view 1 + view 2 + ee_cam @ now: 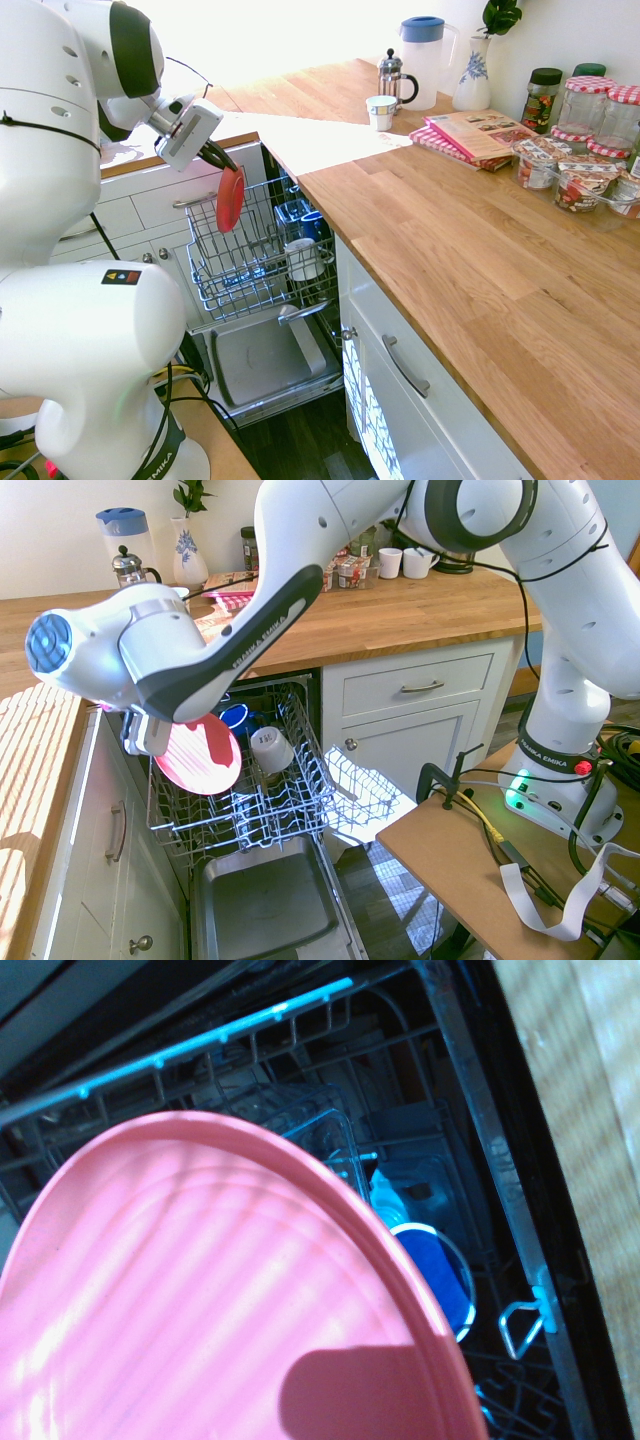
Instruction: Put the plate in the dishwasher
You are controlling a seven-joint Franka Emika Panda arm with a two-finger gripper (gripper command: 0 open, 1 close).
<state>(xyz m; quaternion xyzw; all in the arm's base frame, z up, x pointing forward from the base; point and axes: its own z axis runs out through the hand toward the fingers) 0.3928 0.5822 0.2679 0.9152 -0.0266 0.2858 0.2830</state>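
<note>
Currently my claw (212, 153) is clamped on the plate's (230, 198) top rim; it hangs on edge straight below, just above the dishwasher (262, 362) rack (250, 262) (blue cup (236, 718) and white cup (270, 748) beside). Next move looks like straight down between tines.

Strong daylight floods my first exterior view, blowing the far worktop (300, 40) out to white. Striped sun and shadow fall across the near counter (40, 770) in the second. My wrist view is dim and soft, the plate (200, 1290) banded with light, a dark shadow low on it.
</note>
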